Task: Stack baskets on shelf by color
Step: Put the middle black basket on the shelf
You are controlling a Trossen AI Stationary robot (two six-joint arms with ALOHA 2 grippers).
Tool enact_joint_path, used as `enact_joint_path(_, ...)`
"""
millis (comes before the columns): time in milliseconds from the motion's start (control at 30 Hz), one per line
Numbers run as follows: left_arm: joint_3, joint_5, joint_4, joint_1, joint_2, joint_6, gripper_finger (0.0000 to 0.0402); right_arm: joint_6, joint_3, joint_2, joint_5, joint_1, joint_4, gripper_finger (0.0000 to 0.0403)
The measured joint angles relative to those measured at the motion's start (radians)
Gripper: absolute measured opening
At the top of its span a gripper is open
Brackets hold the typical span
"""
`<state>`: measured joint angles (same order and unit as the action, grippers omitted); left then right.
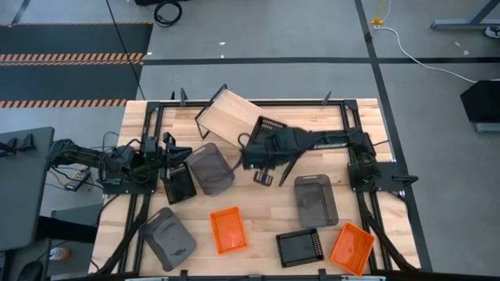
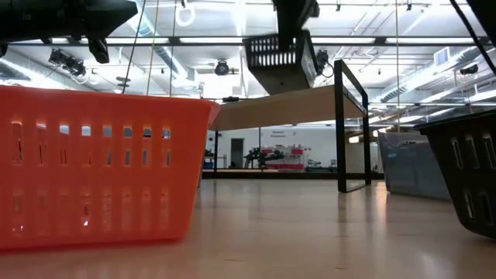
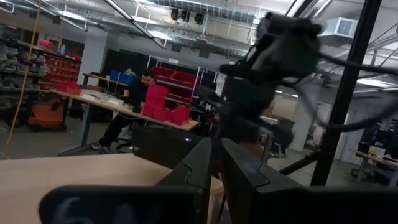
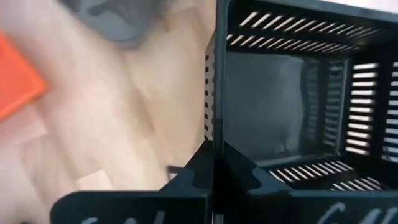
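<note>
My right gripper (image 1: pixel 260 150) is clamped on the wall of a black slotted basket (image 1: pixel 269 127) and holds it off the table, above the middle of the tabletop (image 1: pixel 266 203) and just beside the shelf (image 1: pixel 228 115). In the right wrist view the fingers (image 4: pixel 233 168) are pinched together over the rim of this black slotted basket (image 4: pixel 292 106), one on each side of the wall. In the low view the same basket (image 2: pixel 277 58) hangs in the air above the plank of the shelf (image 2: pixel 287 108). The shelf stands tilted at the far middle of the table, skewed to the table edges, with its black end frame (image 2: pixel 349 132) on the tabletop. My left gripper (image 1: pixel 173 160) is at the left side of the table, empty and held well above a second black basket (image 1: pixel 180 183), which lies just beside a grey basket (image 1: pixel 209 168). In the left wrist view its fingers (image 3: pixel 245 171) are nearly together. The remaining baskets lie on the tabletop: a grey one (image 1: pixel 168 236) near the front left, an orange one (image 1: pixel 228 230) at front centre, a grey one (image 1: pixel 316 200) right of centre, a black one (image 1: pixel 299 247) at the front, and an orange one (image 1: pixel 351 248) at the front right, just beside that black one. The low view shows an orange basket (image 2: pixel 97 167) close to the camera. A person (image 3: pixel 134 102) sits at a bench in the room beyond the table.
</note>
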<state>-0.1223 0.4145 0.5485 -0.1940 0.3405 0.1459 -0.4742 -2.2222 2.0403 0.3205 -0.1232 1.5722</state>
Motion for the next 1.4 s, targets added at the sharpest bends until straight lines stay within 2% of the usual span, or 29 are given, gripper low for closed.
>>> enact_joint_path(133,0.0,0.0,-0.001,0.0,0.0,0.0,0.0041,-0.019,0.04,0.0,-0.001,0.047,-0.001,0.003)
enact_joint_path(333,0.0,0.0,-0.002,0.0,0.0,0.0,0.0039,-0.021,0.115,0.0,-0.059,0.08,-0.002,0.0015)
enact_joint_path(733,0.0,0.0,-0.002,0.0,0.0,0.012,0.0041,-0.086,0.196,-0.061,-0.08,0.035,0.0,0.0034)
enact_joint_path(1067,0.0,0.0,-0.003,0.0,0.0,0.026,0.004,-0.185,0.362,-0.174,-0.052,0.033,0.0,0.0056)
enact_joint_path(1400,0.0,0.0,-0.003,0.0,0.0,0.026,0.0039,-0.18,0.44,-0.21,-0.066,0.021,-0.076,0.0081)
